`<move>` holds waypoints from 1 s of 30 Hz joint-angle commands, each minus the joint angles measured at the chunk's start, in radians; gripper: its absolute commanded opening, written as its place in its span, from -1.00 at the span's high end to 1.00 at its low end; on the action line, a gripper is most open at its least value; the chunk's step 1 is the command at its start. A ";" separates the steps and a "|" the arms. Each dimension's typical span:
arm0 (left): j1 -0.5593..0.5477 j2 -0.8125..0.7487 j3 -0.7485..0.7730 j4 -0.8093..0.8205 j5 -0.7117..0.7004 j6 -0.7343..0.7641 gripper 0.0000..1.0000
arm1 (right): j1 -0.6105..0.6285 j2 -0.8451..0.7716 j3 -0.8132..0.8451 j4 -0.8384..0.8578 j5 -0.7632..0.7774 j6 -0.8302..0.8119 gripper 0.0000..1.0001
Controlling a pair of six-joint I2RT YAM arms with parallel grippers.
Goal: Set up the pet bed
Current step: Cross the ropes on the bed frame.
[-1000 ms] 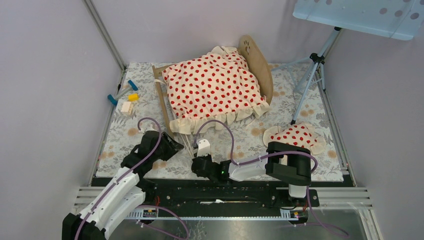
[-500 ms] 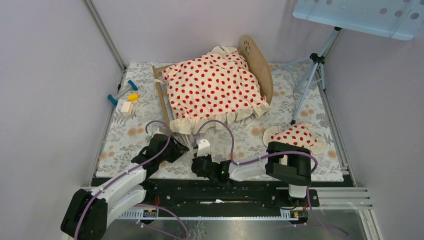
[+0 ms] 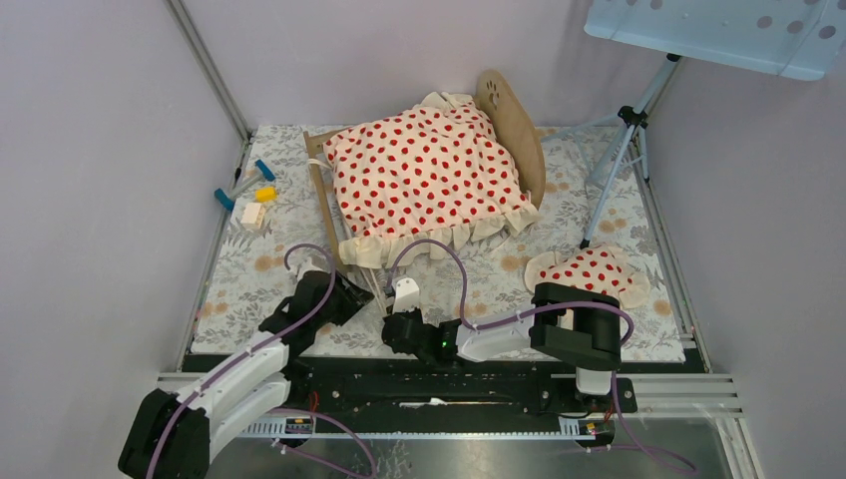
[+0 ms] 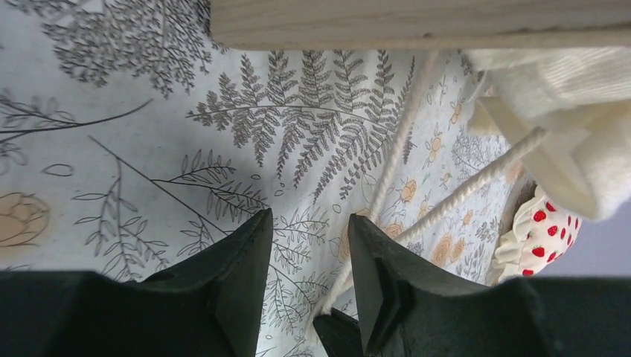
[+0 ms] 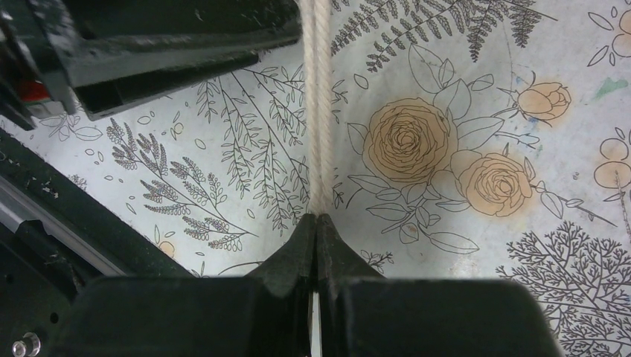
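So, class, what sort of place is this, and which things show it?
Probably a robot test booth, not a home: a left arm and right arm bolted to a metal rail, plain walls around a floral mat, a tripod at its edge.

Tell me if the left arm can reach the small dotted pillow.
Probably not: the pillow lies far right, and the right gripper, shut on the cords, has its arm stretched across between.

pet bed (image 3: 511, 120): 1 | dotted blanket (image 3: 424, 175): 1 | dotted pillow (image 3: 591, 271): 1 | white cords (image 4: 476, 178): 2 | tripod (image 3: 629, 115): 1 | yellow block (image 3: 265, 194), upper left: 1 | pincers: 2 – left pincer (image 4: 309, 245), right pincer (image 5: 316, 219)
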 commanded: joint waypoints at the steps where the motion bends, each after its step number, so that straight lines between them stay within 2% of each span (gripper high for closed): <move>1: -0.003 -0.094 0.030 -0.064 -0.105 -0.023 0.11 | 0.020 -0.006 -0.018 -0.106 -0.055 0.016 1.00; 4: -0.003 -0.110 0.029 -0.051 -0.098 -0.022 0.09 | 0.020 -0.002 -0.017 -0.104 -0.061 0.018 1.00; 12: -0.003 -0.004 0.015 0.068 -0.039 -0.014 0.00 | 0.019 0.002 -0.016 -0.105 -0.064 0.017 1.00; 20: -0.012 0.087 -0.023 0.254 0.037 -0.008 0.00 | 0.019 0.003 -0.015 -0.109 -0.065 0.014 1.00; 30: -0.049 0.084 -0.069 0.289 0.030 -0.023 0.09 | 0.019 0.014 -0.004 -0.112 -0.073 0.012 1.00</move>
